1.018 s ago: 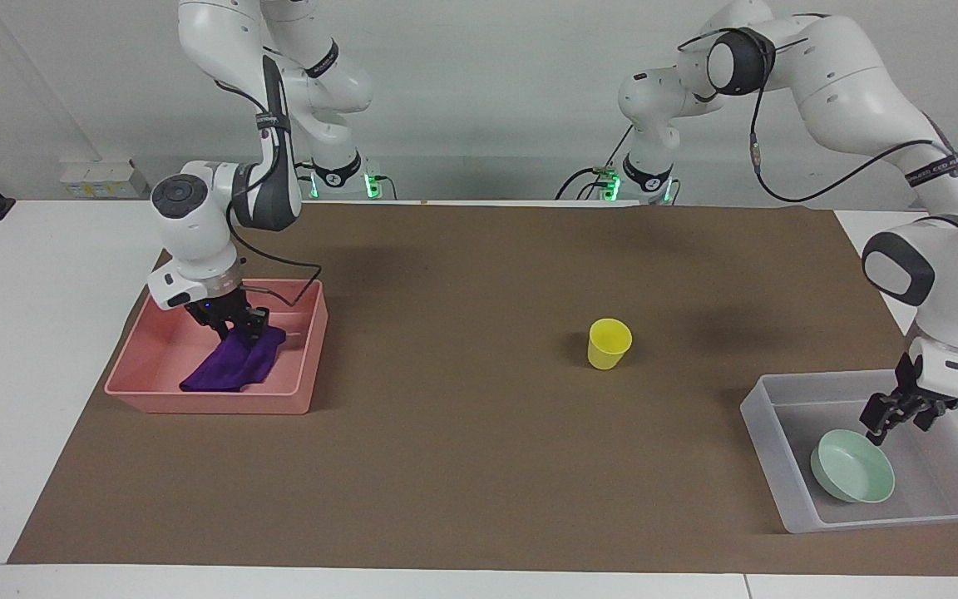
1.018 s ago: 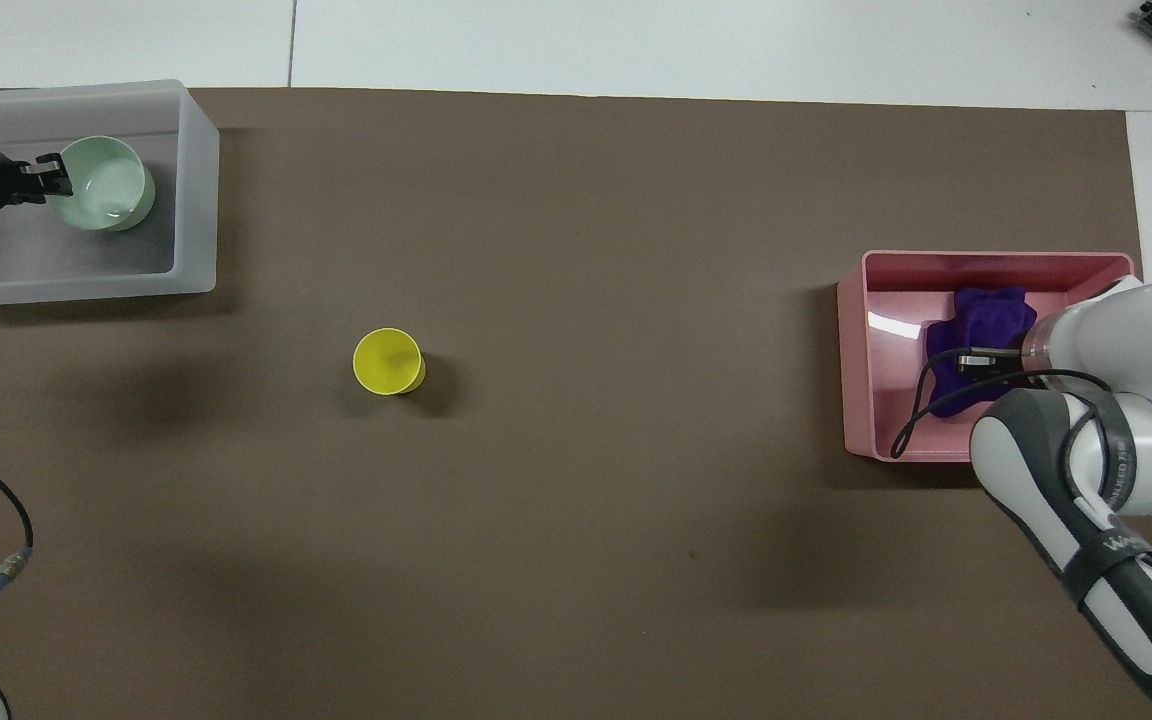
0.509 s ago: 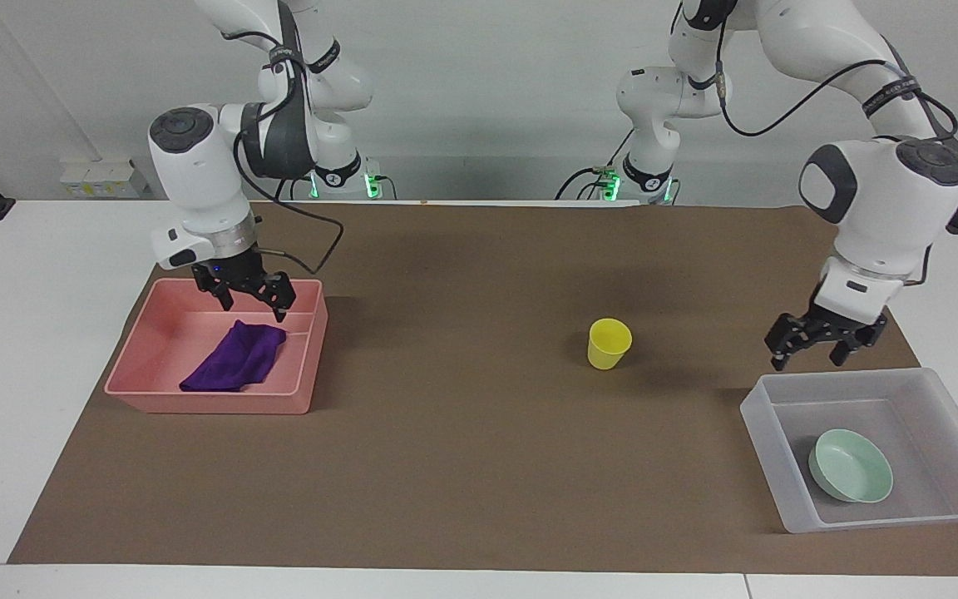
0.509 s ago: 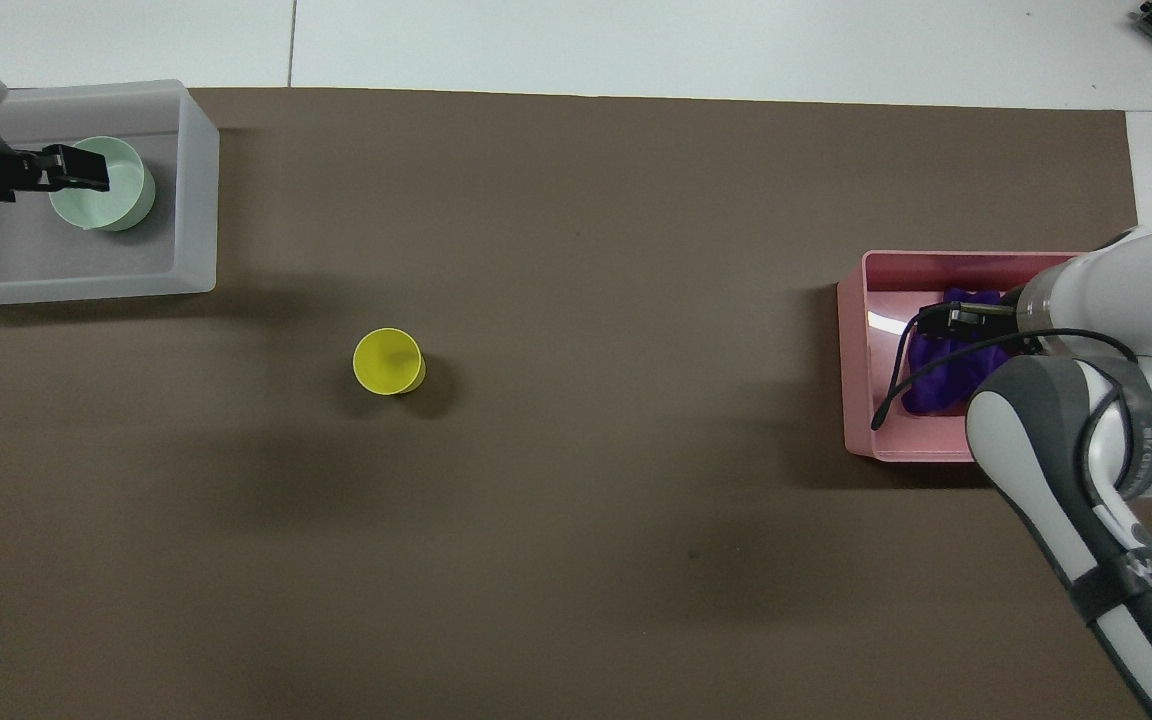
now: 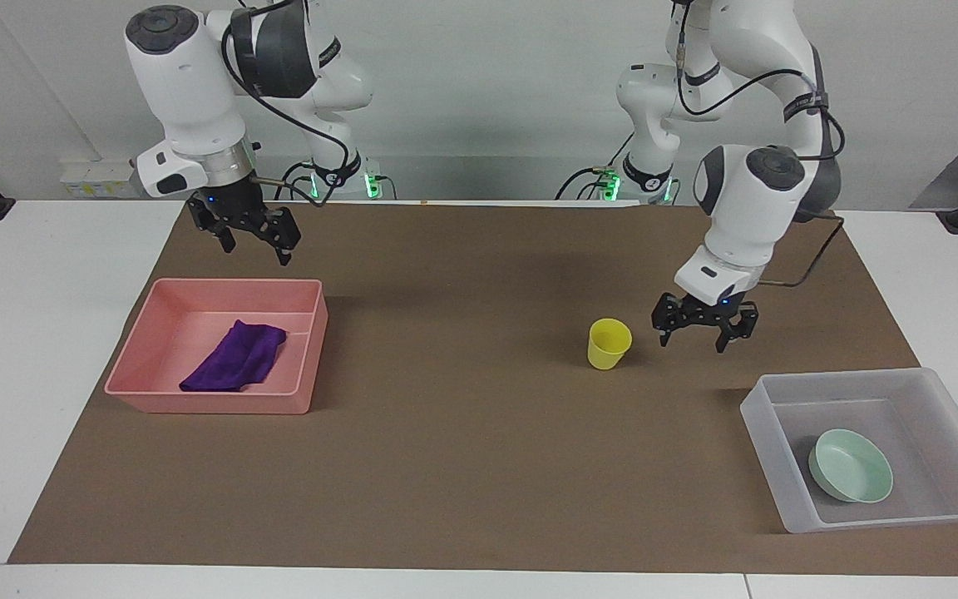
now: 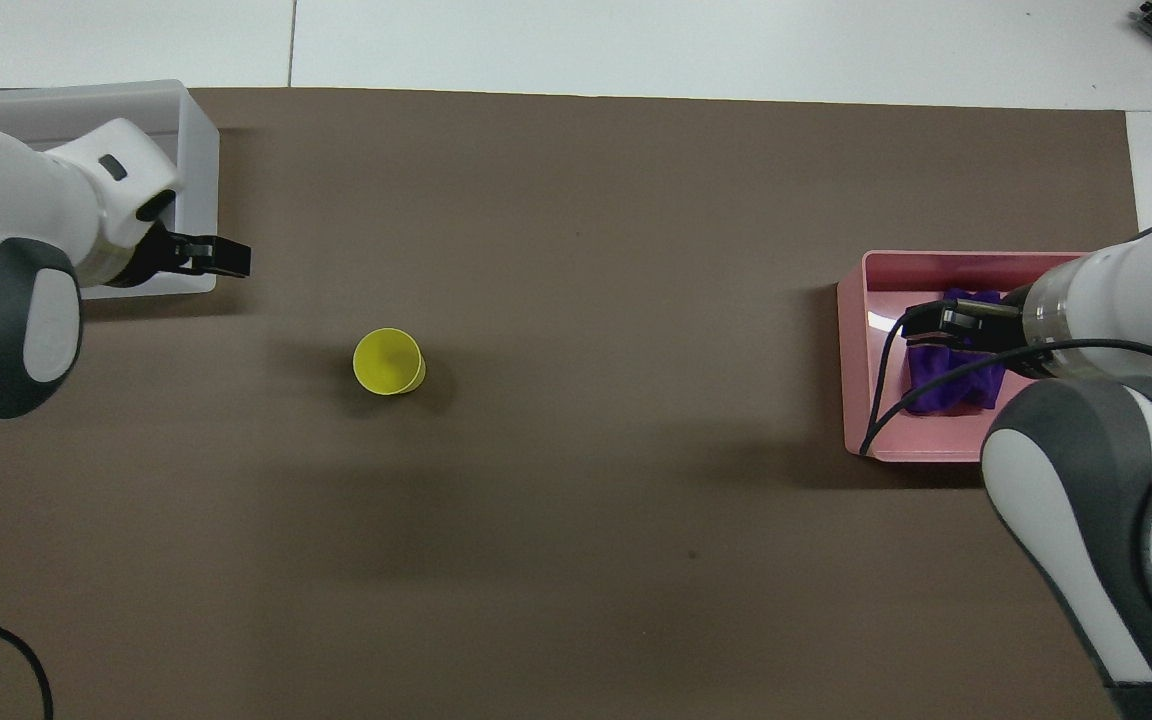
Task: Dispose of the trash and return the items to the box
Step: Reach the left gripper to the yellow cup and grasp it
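Changes since the earlier pictures:

- Right pincer [image 5: 253, 239]: was down in the pink bin [image 5: 304, 333], fingers on the purple rag [image 5: 234, 360]; has let go and risen clear, now high over the bin, fingers spread.
- Left pincer [image 5: 704, 332]: was low in the translucent box [image 5: 766, 433] at the mint-green bowl [image 5: 851, 466]; has lifted out and travelled to just beside the yellow cup [image 5: 609, 343], fingers spread, apart from the cup.

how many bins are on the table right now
2. The pink bin, holding the purple rag, sits toward the right arm's end; the translucent box, holding the mint-green bowl, sits toward the left arm's end.
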Tool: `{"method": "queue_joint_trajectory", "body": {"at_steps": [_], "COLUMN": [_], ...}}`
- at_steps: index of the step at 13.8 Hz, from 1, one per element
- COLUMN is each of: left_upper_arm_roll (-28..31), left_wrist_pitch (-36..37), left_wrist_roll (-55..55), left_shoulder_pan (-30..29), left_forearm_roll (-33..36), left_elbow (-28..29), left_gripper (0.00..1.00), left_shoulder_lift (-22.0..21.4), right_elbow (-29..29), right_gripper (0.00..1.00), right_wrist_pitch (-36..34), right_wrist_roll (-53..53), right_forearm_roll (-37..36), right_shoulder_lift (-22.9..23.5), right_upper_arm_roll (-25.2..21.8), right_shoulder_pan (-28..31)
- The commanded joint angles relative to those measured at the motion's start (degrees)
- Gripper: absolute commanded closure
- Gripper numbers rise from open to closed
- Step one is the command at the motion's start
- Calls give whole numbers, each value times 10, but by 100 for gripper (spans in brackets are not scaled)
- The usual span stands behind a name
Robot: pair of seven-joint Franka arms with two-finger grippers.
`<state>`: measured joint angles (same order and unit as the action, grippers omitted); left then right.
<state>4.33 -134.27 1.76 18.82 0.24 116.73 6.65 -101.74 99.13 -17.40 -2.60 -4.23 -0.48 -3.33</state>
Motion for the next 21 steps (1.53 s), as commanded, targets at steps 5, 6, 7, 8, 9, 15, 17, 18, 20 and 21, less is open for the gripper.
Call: {"method": "queue_joint_trajectory", "body": {"at_steps": [5, 6, 7, 8, 9, 15, 17, 18, 20, 21], "left_upper_arm_roll": [9, 9, 9, 9, 9, 14, 14, 12, 14, 12], "left_wrist_pitch": [-128, -137, -135, -129, -124, -68, -69, -69, -71, -72], "left_wrist_roll": [33, 39, 48, 50, 49, 48, 47, 48, 47, 45], "left_shoulder_pan": [65, 68, 68, 68, 67, 21, -24, -49, -90, -112], "left_forearm_roll": [11, 11, 11, 11, 11, 11, 11, 11, 10, 10], "left_elbow": [99, 99, 98, 97, 91, 33, -7, -34, -76, -102], "left_gripper": [25, 68, 100, 100, 100, 100, 100, 100, 100, 100], "left_shoulder_lift": [-4, 3, 3, 2, 3, -17, -16, -7, 11, 25], "right_elbow": [87, 63, 60, 60, 60, 84, 104, 104, 103, 101], "right_gripper": [0, 0, 0, 0, 0, 0, 0, 0, 0, 0], "right_wrist_pitch": [-117, -114, -117, -117, -115, -116, -128, -129, -124, -123], "right_wrist_roll": [83, 84, 86, 87, 88, 96, 129, 128, 130, 131], "right_forearm_roll": [29, 29, 29, 29, 29, 14, 14, 13, 13, 13], "right_shoulder_lift": [1, -13, -15, -15, -15, -12, -7, -7, -8, -8], "right_upper_arm_roll": [-8, -8, -8, -8, -8, -10, -24, -37, -49, -49], "right_shoulder_pan": [34, 34, 33, 33, 33, 37, 31, 17, 12, 14]}}
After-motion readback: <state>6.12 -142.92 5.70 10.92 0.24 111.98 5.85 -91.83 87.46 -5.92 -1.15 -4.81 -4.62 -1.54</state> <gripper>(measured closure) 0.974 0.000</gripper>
